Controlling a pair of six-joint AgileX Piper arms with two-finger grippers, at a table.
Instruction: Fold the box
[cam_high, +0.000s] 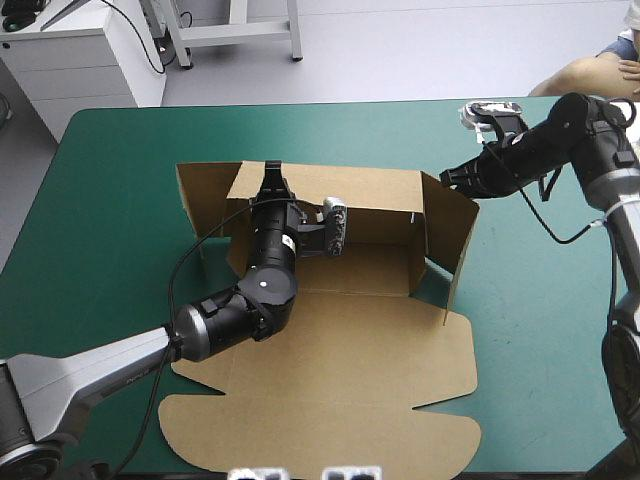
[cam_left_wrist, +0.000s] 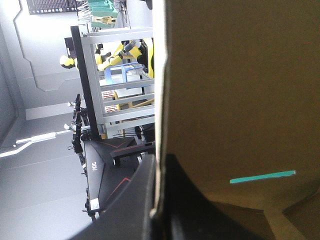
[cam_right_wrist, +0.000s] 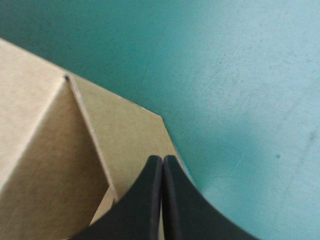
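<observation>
So the teal-green covered surface has the brown cut-cardboard box sitting around its middle — back wall and right side wall already standing, lid flat toward the near edge. The left pincer, two broad black fins, is clamped over the back wall's top edge with the board sandwiched between. The right pincer is closed to a point at the side wall's top corner, nothing visibly in it. My guess: the board's light and stiff but springy at the creases — grab thin edges near a fold, or the walls flop back.
</observation>
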